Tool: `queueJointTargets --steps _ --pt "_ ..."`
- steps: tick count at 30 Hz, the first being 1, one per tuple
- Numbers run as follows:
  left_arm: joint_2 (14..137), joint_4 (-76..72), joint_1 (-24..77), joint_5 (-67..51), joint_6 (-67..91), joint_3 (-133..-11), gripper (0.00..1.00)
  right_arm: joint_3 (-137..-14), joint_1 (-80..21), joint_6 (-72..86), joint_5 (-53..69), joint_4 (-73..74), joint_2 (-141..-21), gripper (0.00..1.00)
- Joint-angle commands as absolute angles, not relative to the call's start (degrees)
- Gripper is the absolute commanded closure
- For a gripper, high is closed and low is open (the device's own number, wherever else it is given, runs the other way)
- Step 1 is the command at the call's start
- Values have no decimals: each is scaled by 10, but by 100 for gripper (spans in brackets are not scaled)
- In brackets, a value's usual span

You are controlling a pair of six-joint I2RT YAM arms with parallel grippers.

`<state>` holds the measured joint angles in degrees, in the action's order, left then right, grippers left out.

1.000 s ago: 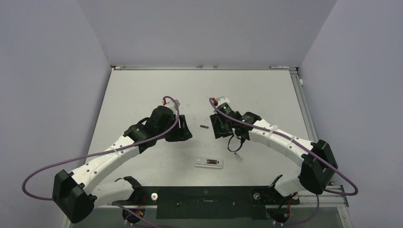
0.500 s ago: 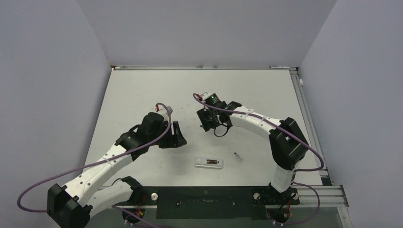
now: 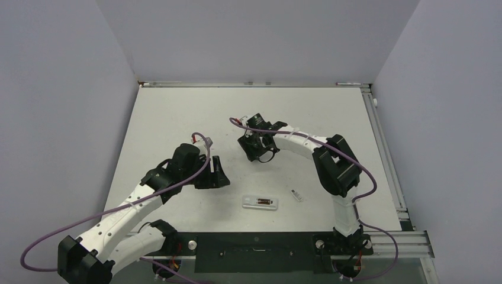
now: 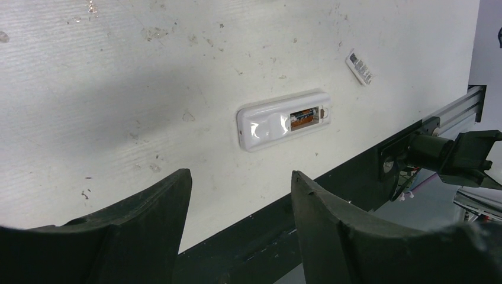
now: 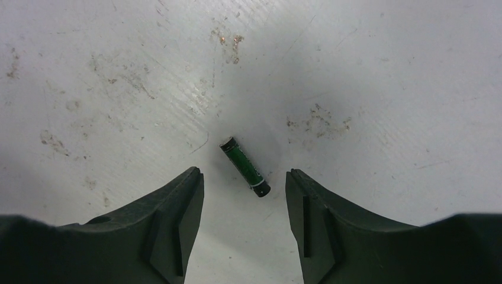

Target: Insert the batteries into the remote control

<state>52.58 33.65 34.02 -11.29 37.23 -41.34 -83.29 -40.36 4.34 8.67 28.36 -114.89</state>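
The grey-walled booth held only a scuffed white table (image 3: 177, 118), with the two arms bent in over its middle. The remote control (image 4: 283, 120) lay on its face near the front edge, its back recess turned upward, which is presumably how it has to sit to take cells. Something orange and dark showed in that recess, and it was a battery. A small white labelled piece (image 4: 359, 66), possibly the cover, lay well apart to its right.

The right gripper (image 5: 244, 174) hung low over one battery (image 5: 245, 167), a green-and-black cell lying slantwise on the table. Its fingers were spread to either side and touched nothing, a stance that looked like lining up for a pinch. The cell's slant might call for a wrist turn first. The left gripper (image 4: 240, 177) was spread and empty too, aimed toward the remote, perhaps ready to steady it. I saw no third battery.
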Motion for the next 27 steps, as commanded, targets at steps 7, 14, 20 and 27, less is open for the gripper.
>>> queueJointTargets --steps 7,14,20,27 --pt "521 338 325 -143 348 -408 40 -872 -398 17 102 301 -1188 51" --pt "526 330 323 -149 347 -403 40 -838 -404 13 88 307 -1170 54" --pt "530 324 320 -155 349 -399 40 -811 -416 12 73 308 -1156 62" --pt "525 327 319 -154 351 -399 40 -798 -424 16 58 306 -1151 74"
